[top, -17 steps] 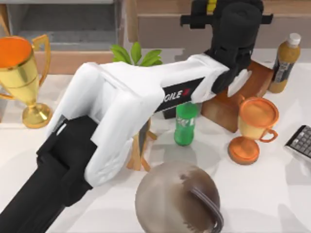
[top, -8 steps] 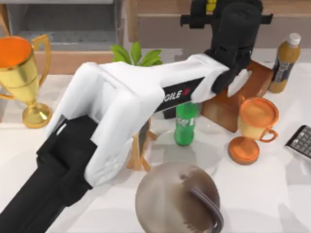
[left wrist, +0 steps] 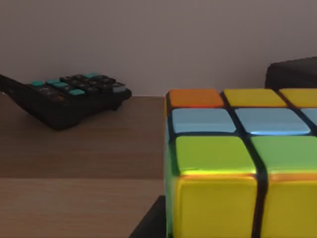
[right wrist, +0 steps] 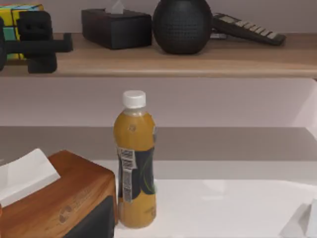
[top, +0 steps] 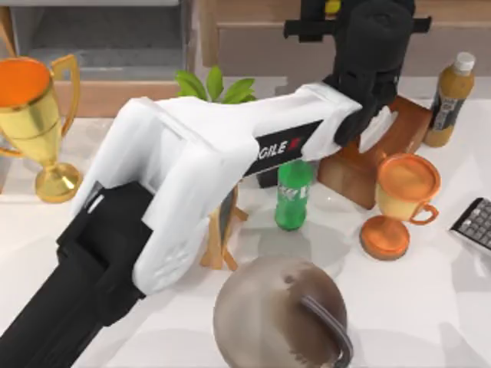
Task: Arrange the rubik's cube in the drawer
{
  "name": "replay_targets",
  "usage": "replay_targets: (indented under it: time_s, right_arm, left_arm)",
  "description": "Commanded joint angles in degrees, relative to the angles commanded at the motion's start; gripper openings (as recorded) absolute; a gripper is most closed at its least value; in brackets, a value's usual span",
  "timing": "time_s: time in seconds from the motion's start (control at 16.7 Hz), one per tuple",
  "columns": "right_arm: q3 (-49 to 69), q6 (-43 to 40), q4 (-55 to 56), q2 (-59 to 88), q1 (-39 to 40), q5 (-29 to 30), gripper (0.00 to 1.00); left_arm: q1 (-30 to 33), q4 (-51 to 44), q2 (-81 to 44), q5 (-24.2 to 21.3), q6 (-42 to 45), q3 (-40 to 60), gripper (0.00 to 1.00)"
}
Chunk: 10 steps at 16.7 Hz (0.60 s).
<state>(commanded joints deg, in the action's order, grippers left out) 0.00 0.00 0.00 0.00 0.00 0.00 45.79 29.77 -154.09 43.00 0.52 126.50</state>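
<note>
White tabletop (top: 430, 307) carries two trophies, bottles and a wooden tissue box (top: 368, 165) below a wooden shelf (right wrist: 163, 62). Left arm reaches across to the far shelf; left gripper (top: 331, 23) sits at shelf level, closed on the rubik's cube (left wrist: 242, 163). In the left wrist view the cube's yellow, green, blue and orange squares lie directly at the gripper, with a dark finger (left wrist: 292, 74) just behind it and a black calculator (left wrist: 69, 96) well apart on the same shelf. In the right wrist view the cube (right wrist: 17, 25) is clamped between dark fingers, beside a black tissue box (right wrist: 116, 27) and a dark round vase (right wrist: 182, 25). Whether the right gripper is open or closed cannot be told.
</note>
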Motion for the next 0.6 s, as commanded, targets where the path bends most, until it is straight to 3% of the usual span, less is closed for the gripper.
replay_targets:
  time_s: [0.36,0.6]
  right_arm:
    - [0.0,0.0,0.0,0.0,0.0,0.0,1.0]
    - [0.0,0.0,0.0,0.0,0.0,0.0,1.0]
  left_arm:
    - [1.81,9.3,5.64,4.33,-2.62,3.09,0.0]
    - [1.98,6.3,5.59,3.85,-1.37,-1.6,0.0]
